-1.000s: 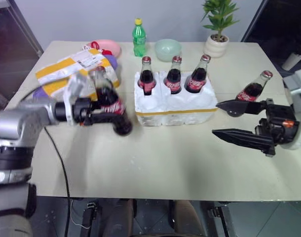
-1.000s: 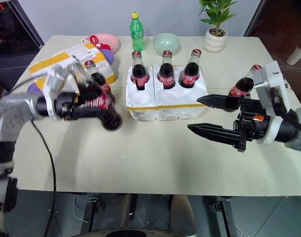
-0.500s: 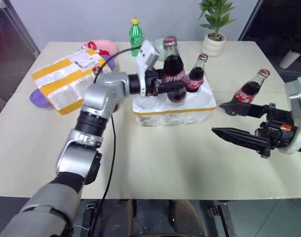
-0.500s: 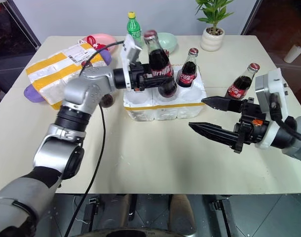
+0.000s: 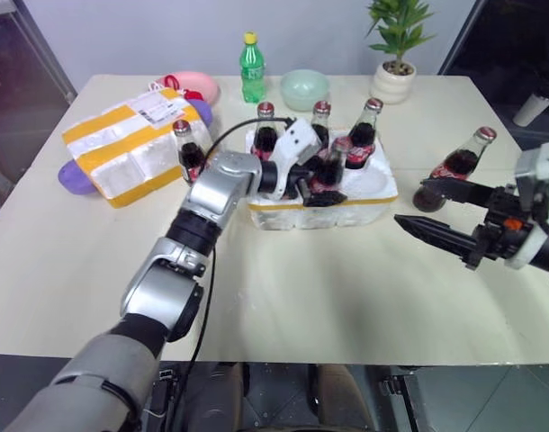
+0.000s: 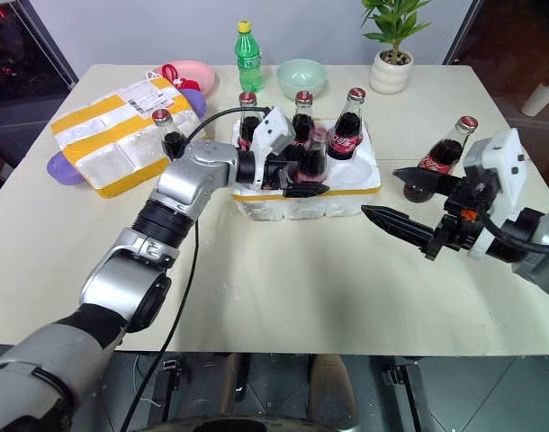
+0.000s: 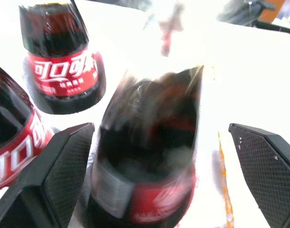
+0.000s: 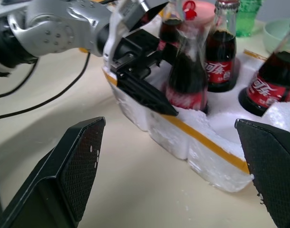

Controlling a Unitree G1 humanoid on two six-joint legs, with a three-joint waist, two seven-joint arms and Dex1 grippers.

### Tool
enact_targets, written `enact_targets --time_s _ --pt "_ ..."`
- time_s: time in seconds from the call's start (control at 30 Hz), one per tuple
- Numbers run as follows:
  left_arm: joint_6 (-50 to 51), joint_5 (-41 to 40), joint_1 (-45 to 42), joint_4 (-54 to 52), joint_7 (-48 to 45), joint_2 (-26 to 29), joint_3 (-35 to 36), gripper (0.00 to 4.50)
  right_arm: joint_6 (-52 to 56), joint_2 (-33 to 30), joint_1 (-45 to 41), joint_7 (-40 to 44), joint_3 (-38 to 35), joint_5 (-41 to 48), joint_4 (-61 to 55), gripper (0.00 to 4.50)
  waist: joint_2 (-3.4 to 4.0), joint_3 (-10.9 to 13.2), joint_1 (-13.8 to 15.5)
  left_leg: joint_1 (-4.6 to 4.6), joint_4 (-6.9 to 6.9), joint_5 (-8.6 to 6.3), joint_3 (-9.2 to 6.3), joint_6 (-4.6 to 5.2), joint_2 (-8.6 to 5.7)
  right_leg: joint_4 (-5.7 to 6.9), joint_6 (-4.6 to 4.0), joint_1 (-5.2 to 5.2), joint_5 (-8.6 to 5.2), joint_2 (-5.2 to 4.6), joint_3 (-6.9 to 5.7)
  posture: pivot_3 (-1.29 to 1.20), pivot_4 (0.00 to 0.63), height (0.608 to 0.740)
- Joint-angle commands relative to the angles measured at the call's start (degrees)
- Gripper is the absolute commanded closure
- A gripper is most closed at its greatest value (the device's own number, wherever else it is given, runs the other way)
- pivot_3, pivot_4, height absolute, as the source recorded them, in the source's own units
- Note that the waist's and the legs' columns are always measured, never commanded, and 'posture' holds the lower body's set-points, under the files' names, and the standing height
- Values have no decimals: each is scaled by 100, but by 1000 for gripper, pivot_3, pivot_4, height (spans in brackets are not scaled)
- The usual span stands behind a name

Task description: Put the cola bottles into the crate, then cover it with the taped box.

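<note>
Carried from table's left, cola bottle (image 6: 311, 158) now upright in crate (image 6: 346, 193).

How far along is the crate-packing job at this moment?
Done: three cola bottles stand in the back row of the crate. In hand: a fourth bottle sits in a front well between the open jaws of the left gripper. Left: one bottle on the table beside the taped box, another by the open right gripper, then the taped box goes over the uncovered crate.
</note>
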Motion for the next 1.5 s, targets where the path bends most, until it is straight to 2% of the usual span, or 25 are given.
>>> enact_targets --time_s 0.03,0.13,0.33,0.47,0.57,0.67,0.83,1.1,1.5 --pt "-46 73 78 -256 52 46 74 69 -171 57 -213 16 62 -132 67 0 0 0 -2 0 0 0 0 0 -1 1 0 0 0 0 0 0 150 739" --pt "320 -139 385 -1156 37 407 327 69 -206 115 -360 59 239 -263 174 0 1 0 -30 1 1 0 -2 0 0 5 0 0 0 -1 1 0 150 739" --pt "2070 -1315 1759 -4492 409 1552 1603 69 -272 246 -483 242 511 -439 340 0 7 -1 -72 8 -10 0 -4 0 7 31 -7 -16 -4 6 5 0 150 739" --pt "2995 -1781 2819 -5961 1098 2032 2566 69 -316 263 -568 424 635 -592 516 0 8 -2 -19 15 0 0 -4 -1 5 26 -6 1 -3 4 5 0 150 739" --pt "3335 -1886 3711 -6566 1560 2266 3234 69 -301 241 -707 521 721 -667 610 0 7 -2 -13 25 3 0 -3 -1 4 23 -6 12 -4 2 6 0 150 739" --pt "3252 -1627 4204 -6434 2155 2279 3557 69 -264 207 -868 584 762 -703 682 0 7 -2 -6 31 3 1 -4 -2 4 27 -9 15 -4 3 5 0 150 739" --pt "2649 -1251 4042 -5517 2843 2085 3465 69 -188 206 -1101 633 797 -736 790 0 5 -3 11 35 5 1 -4 -3 3 22 -26 25 -14 4 4 0 150 739" --pt "1863 -1141 3540 -4389 2822 1990 2996 69 -53 262 -1146 543 660 -598 597 0 5 -3 -9 35 0 1 -3 -3 3 22 -10 21 -5 4 4 0 150 739" --pt "292 -563 2262 -1900 2404 1838 2259 69 -43 398 -1171 451 637 -492 531 0 5 -3 4 34 2 1 -2 -3 3 25 -8 20 -4 4 3 0 150 739"
